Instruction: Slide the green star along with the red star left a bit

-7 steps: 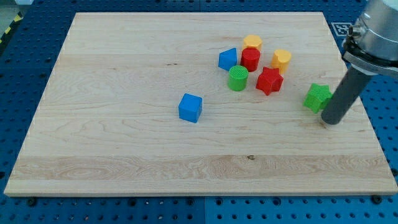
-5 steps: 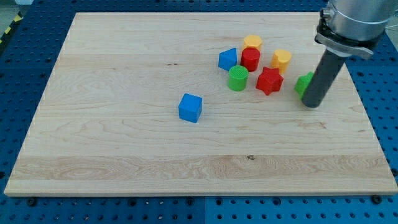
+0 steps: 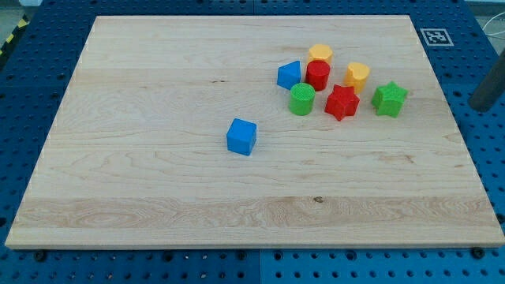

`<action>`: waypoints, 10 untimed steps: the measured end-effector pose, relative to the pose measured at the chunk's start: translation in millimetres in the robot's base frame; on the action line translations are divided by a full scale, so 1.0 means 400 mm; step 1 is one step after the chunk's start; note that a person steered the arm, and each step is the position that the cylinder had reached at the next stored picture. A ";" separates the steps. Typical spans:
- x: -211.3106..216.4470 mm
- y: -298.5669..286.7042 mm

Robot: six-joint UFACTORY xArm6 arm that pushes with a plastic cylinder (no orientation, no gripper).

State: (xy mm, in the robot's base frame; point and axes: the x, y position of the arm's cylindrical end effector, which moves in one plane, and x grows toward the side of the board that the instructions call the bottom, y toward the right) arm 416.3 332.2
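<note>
Since a moment ago my tip (image 3: 483, 106) has moved off to the right — green star (image 3: 389, 99) now near red star (image 3: 342, 102), perhaps apart; no pincer shows.

A robotics lab bench is showing here — a pale wooden board (image 3: 158, 158) is lying on a blue perforated table (image 3: 481, 181) with a regular hole grid, and a printed black-and-white fiducial marker (image 3: 436, 36) is sitting at the view's top right — calibration gear
</note>
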 end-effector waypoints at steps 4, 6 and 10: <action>0.029 -0.238; 0.029 -0.350; -0.111 -0.192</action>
State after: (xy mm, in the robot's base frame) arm 371.7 255.4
